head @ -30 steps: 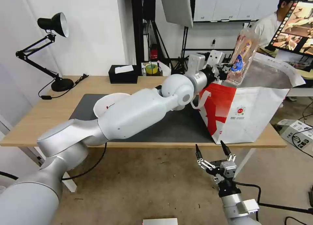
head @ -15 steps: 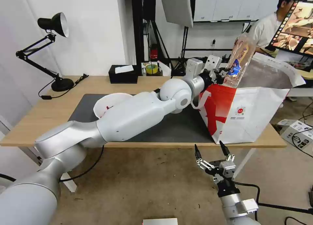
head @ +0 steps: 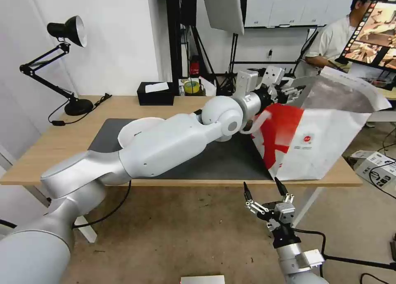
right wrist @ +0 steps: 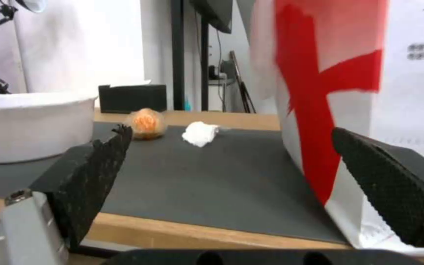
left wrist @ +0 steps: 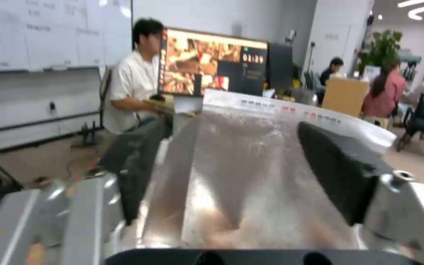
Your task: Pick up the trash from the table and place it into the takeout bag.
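Takeout bag (head: 317,144) on light-wood table (head: 57,144), dark mat (right wrist: 212,173), office behind

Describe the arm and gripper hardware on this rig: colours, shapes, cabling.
Left arm: smooth glossy white shells, silver-grey links near the shoulder, a rounded ball-like joint, a black cable beneath. Left gripper: silver-white boxy body with dark parts. Right gripper: silver metal linkage, two slim black pointed fingers, a black wrist on a silver cuff, a black cable trailing off. Up close, the pads are black and textured.
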